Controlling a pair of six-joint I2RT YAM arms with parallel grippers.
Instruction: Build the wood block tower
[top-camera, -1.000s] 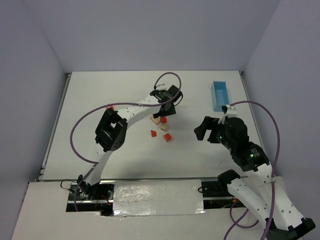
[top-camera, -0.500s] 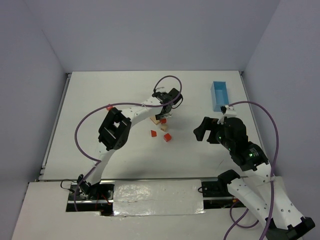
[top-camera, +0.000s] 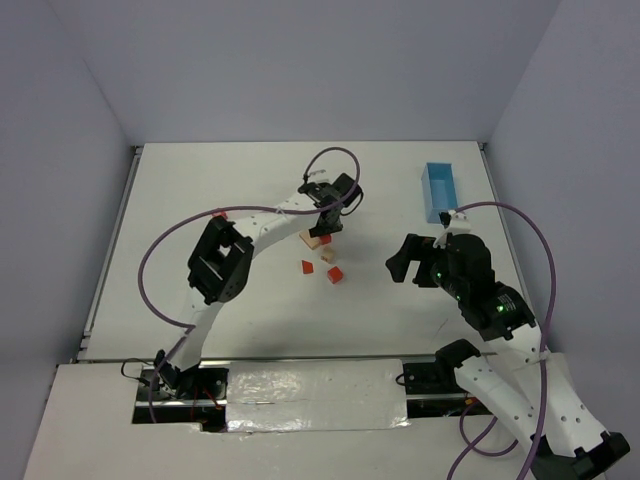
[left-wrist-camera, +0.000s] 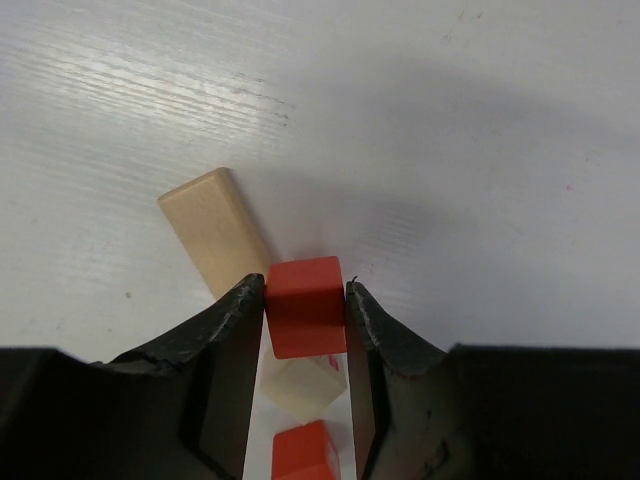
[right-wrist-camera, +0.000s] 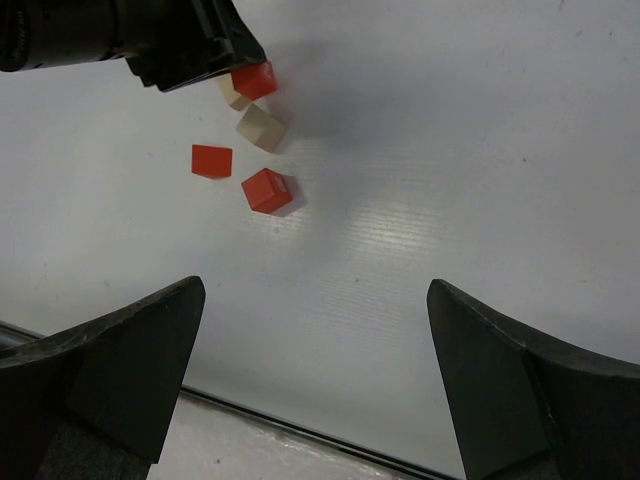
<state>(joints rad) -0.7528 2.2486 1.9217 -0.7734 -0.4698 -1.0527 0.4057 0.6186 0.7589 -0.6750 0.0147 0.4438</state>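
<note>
At the middle of the tabletop (top-camera: 200, 200): left gripper (left-wrist-camera: 305, 290) closed on a red cube (left-wrist-camera: 305, 318).
The red cube is just beside a tan slab (left-wrist-camera: 213, 228); the right gripper (right-wrist-camera: 315, 290) stands wide open, well apart.

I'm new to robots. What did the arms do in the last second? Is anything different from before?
The left gripper closed its fingers onto the red cube and now clamps it. The right gripper stayed wide open in place. The tan slab, the loose blocks and the blue box did not move.

Looks like robotics lab: white table (top-camera: 200, 190) w/ plain grey walls (top-camera: 300, 60) around.
</note>
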